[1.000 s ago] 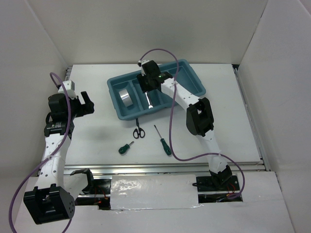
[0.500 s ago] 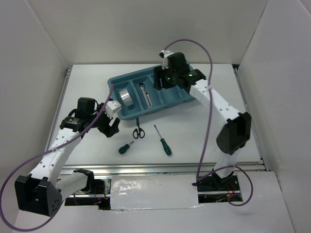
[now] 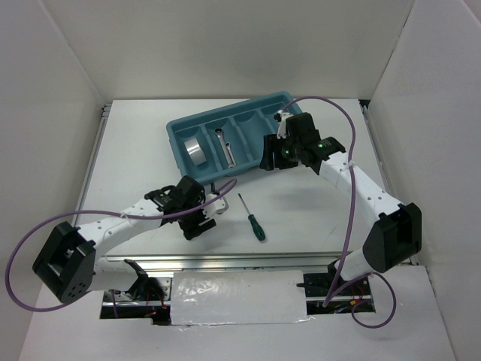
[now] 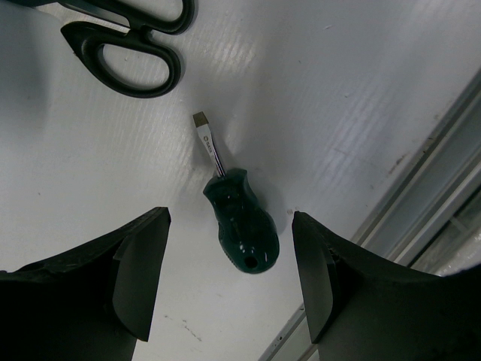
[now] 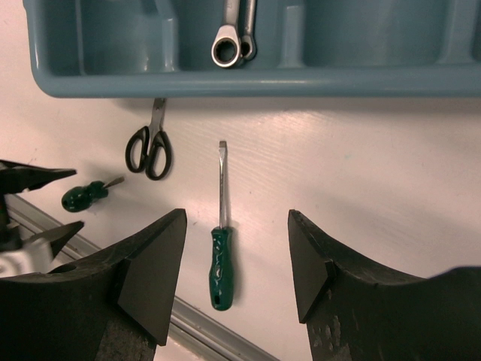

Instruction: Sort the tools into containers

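Lab: white enclosure walls [image 3: 225, 45]

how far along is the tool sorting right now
Done: the tape roll sits in the leftmost compartment of the tray and two wrenches in the next one. In hand: the left gripper hangs open over the stubby screwdriver, not yet closed on it; the right gripper is open and empty. Left: that screwdriver, the scissors and the long screwdriver, all on the table.
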`<state>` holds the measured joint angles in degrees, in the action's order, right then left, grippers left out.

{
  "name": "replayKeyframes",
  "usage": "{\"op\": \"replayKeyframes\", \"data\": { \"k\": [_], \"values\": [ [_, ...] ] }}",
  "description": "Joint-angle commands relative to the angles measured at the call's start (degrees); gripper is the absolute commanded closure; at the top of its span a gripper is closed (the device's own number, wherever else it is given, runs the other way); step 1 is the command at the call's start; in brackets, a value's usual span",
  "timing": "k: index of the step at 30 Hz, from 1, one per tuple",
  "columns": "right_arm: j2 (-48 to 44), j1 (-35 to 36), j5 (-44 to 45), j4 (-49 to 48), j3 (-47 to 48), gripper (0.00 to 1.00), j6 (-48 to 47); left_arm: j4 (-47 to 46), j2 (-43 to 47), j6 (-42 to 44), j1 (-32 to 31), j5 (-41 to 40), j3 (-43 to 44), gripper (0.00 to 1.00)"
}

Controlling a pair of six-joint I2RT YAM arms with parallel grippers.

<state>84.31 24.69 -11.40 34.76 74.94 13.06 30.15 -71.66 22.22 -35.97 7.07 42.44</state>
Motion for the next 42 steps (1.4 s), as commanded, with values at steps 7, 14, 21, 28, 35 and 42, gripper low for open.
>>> {"op": "replayKeyframes", "data": {
  "k": [7,14,21,28,35,42],
  "values": [
    [-7.8,-0.6,-3.1,-1.3,-3.7,0.36,2.1,-4.3,-9.4,-4.0,-1.6,-8.9,4.0,0.24],
    [-10.0,-0.5,-5.6,-2.2,-6.5,0.37,3.3,-1.2,-10.7,-2.8,-1.6,-9.2,3.4,0.42],
    [-14.5,-3.5,-4.7,-0.9,-6.7,0.37,1.7,2.5,-9.9,-1.7,0.7,-1.7,5.5,0.68],
    [-15.7,-4.6,-7.9,2.1,-4.4,0.34,-2.2,3.9,-8.5,-3.8,3.0,1.5,12.5,0.42],
    [-15.1,-3.9,-7.9,0.4,-6.3,0.35,-1.2,15.5,-8.5,-2.2,4.4,-1.1,18.1,0.01],
    [-14.5,-3.7,-7.5,0.7,-5.7,0.35,-1.4,24.6,-9.9,0.0,6.4,-3.3,15.8,0.16]
  ]
}}
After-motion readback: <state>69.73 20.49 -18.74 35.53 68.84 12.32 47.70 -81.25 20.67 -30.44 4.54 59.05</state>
